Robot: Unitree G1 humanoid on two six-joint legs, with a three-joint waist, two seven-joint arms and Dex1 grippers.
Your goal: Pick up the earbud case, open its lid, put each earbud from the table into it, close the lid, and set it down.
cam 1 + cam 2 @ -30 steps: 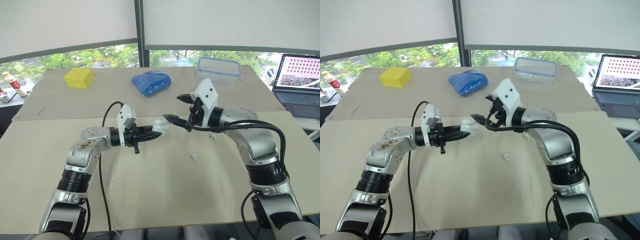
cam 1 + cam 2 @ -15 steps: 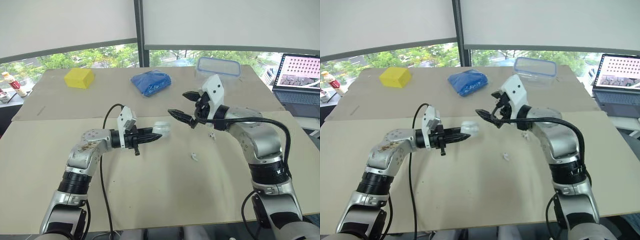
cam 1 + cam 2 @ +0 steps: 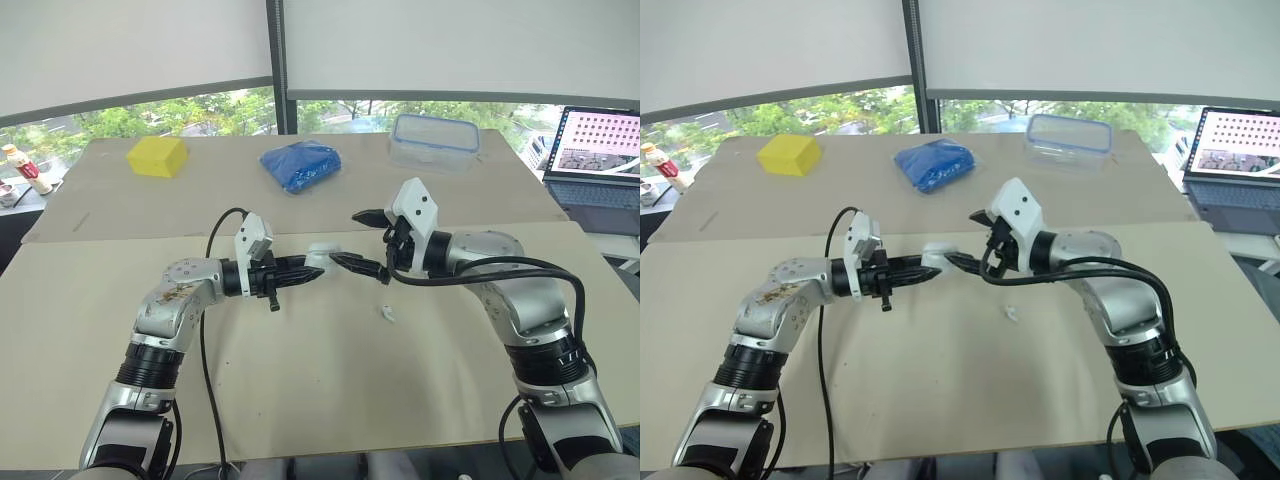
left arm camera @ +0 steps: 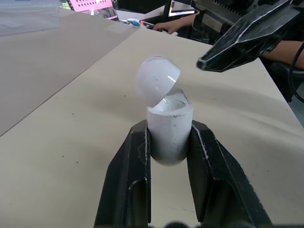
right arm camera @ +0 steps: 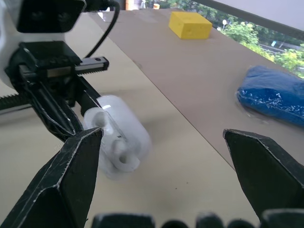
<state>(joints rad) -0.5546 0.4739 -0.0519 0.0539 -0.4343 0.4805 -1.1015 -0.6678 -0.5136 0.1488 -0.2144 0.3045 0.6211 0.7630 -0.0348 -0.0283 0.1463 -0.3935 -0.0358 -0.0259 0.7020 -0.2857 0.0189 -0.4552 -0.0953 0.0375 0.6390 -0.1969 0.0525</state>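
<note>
A broad beige tabletop (image 3: pixel 300 400) runs up to a row of windows with green trees behind them and pale blinds drawn halfway down; an open laptop (image 3: pixel 600 150) sits off at the right edge. Along the far side lie a yellow block (image 3: pixel 158 155), a crumpled blue cloth (image 3: pixel 302 165) and a clear plastic tub (image 3: pixel 435 140) with a blue-rimmed lid on it (what it holds I cannot make out).

The white earbud case (image 4: pixel 168 128) is off the tabletop, above the middle of it, clamped by its body in the left gripper (image 3: pixel 305 270); its domed lid (image 4: pixel 158 78) stands open, tipped back on the hinge, and two round wells show in the body. One small white earbud (image 3: pixel 389 314) lies on the tabletop, near the case and to the right of it.

The left arm is bent at the elbow, its forearm reaching level toward the centre; the right arm comes in from the opposite side, the right gripper (image 3: pixel 345 237) spread wide, its lower finger ending just beside the open lid.
</note>
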